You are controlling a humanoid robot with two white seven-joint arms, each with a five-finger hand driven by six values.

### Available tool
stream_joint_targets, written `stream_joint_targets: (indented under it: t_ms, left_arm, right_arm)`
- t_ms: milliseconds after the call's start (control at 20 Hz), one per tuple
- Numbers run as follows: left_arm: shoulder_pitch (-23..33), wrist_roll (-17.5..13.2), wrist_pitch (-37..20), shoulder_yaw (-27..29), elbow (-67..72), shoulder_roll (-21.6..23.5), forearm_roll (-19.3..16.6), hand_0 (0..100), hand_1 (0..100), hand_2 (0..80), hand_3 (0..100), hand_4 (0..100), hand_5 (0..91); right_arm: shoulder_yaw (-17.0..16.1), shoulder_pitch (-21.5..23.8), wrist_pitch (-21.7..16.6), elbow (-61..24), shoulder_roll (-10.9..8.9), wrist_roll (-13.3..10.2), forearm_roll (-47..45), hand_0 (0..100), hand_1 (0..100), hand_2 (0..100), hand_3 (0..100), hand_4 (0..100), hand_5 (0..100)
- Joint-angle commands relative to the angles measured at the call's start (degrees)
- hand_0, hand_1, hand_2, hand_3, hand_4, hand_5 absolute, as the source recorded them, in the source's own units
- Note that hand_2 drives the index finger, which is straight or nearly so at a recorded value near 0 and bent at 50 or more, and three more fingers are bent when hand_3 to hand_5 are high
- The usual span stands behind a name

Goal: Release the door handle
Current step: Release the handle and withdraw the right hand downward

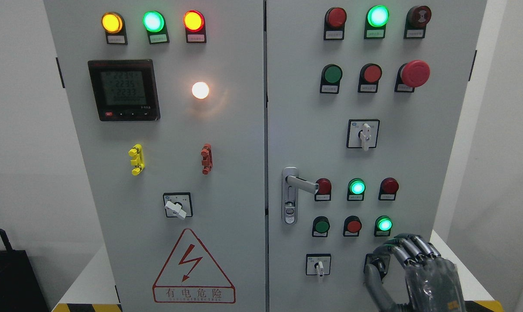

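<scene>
The chrome door handle [297,187] sits on the left edge of the right cabinet door [400,143], its lever turned out to the right. My right hand [406,268] comes in from the lower right, well below and to the right of the handle. Its fingers are relaxed and hold nothing, hovering in front of a rotary switch near the door's lower edge. Nothing touches the handle. The left arm is out of view.
The grey electrical cabinet has two closed doors with lit indicator lamps, push buttons, a red emergency stop [414,73], rotary switches [363,134], a meter display [124,90] and a red warning triangle [193,268]. A black object [10,277] stands at the lower left.
</scene>
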Motion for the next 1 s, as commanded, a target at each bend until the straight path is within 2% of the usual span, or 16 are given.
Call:
stream_joint_targets:
  t_ms: [0,251,952]
  left_arm:
    - [0.00,-0.04,-0.02,-0.79,1.14,-0.03,0.00,12,39,0.0,0,0,0.0]
    - [0.00,-0.04,-0.02,-0.79,1.14,-0.03,0.00,12,39,0.0,0,0,0.0]
    - [0.00,-0.04,-0.02,-0.79,1.14,-0.03,0.00,12,39,0.0,0,0,0.0]
  right_arm:
    - [-2.89,-1.27,0.04,-2.90,-1.99,0.74,-0.99,53,11,0,0,0,0]
    - [-2.54,-2.15,0.04,-3.87,-1.64,2.23,-0.99,52,11,0,0,0,0]
    - [-0.78,-2.07,-0.22,-3.96,-0.85,2.32,-2.93,51,8,0,0,0,0]
